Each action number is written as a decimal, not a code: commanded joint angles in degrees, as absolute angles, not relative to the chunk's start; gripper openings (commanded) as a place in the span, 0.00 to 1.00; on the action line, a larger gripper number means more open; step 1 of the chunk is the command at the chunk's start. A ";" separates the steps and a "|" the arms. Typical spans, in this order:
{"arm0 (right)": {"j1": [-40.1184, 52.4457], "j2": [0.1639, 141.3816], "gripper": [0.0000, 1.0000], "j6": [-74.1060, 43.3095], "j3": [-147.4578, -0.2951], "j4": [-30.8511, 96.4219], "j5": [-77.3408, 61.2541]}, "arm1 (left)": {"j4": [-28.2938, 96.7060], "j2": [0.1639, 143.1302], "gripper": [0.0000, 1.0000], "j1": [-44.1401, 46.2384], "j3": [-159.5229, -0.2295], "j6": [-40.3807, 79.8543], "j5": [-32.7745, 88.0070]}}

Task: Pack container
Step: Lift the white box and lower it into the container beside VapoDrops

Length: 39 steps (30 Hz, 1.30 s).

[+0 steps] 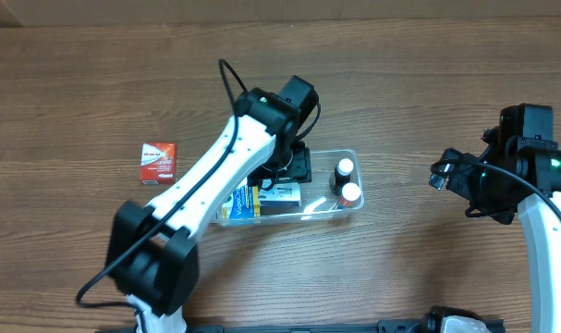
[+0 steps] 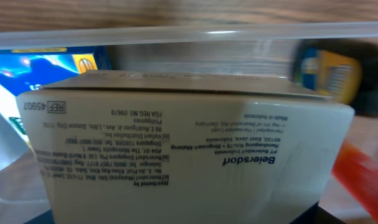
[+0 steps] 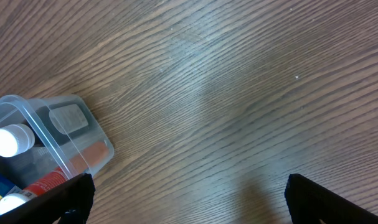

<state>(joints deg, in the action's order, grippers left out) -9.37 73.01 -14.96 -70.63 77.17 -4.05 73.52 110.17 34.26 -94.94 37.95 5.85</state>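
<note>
The clear plastic container [image 1: 347, 154] sits mid-table. It holds a blue and yellow box [image 1: 237, 205] and two white-capped bottles [image 1: 345, 167]. My left gripper [image 1: 296, 168] holds a white box over the container. In the left wrist view the white box [image 2: 189, 130] fills the frame between dark finger edges at the bottom corners, with the container rim [image 2: 238, 32] behind it. My right gripper [image 1: 444, 177] hangs to the right of the container. Its fingers [image 3: 189, 199] are wide apart over bare wood, and the container corner [image 3: 83, 134] shows at the left.
A red and white box [image 1: 157, 162] lies on the wood table left of the container. A bottle cap [image 3: 8, 140] shows through the container wall in the right wrist view. The left arm crosses over the container's left part.
</note>
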 commanded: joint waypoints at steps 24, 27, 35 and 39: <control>-9.39 72.66 1.00 -14.94 -70.46 77.65 -4.21 | 74.56 112.81 1.00 33.08 -95.31 40.80 7.09; -9.39 72.66 1.00 -14.94 -70.46 77.65 -4.19 | 75.44 112.25 0.96 33.01 -95.55 38.87 7.05; -9.39 72.66 1.00 -14.94 -70.46 77.60 -4.21 | 74.04 103.70 0.89 33.04 -95.57 33.43 1.10; -9.39 72.66 1.00 -14.94 -70.46 77.47 -4.21 | 74.06 103.83 0.68 34.22 -95.39 28.64 1.52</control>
<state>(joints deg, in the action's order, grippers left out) -9.37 73.01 -14.98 -70.65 77.62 -4.08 74.04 105.14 33.30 -94.96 35.07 3.18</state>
